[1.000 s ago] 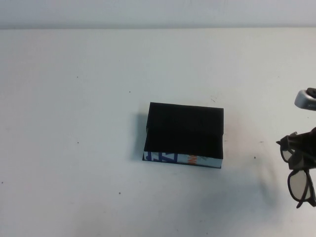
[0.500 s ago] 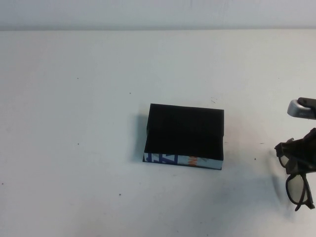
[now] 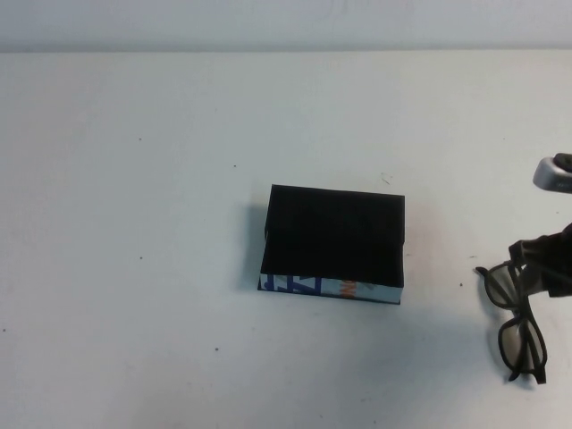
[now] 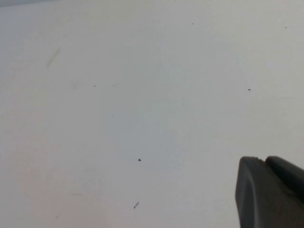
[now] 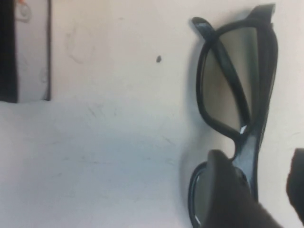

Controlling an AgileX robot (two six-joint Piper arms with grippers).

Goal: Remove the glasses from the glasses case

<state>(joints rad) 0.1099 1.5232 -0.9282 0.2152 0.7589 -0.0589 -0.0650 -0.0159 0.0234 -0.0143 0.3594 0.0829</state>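
Note:
The glasses case (image 3: 335, 237) is a black box in the middle of the table, with its white lettered strip (image 3: 326, 288) facing me. Its corner shows in the right wrist view (image 5: 28, 47). The dark-framed glasses (image 3: 521, 344) lie on the table to the right of the case, outside it, and show in the right wrist view (image 5: 223, 90). My right gripper (image 3: 547, 259) hovers over their far end. Its fingers stand apart on either side of the frame (image 5: 260, 166), with a gap on one side. My left gripper (image 4: 263, 161) is shut over bare table and is out of the high view.
The white table (image 3: 134, 268) stretches wide to the left of and in front of the case. Its far edge meets a pale wall (image 3: 268, 22). The glasses lie close to the right border of the high view.
The glasses hung from my right gripper at the right edge before. They have now come down and leftward and lie flat on the table, and the case has not moved.

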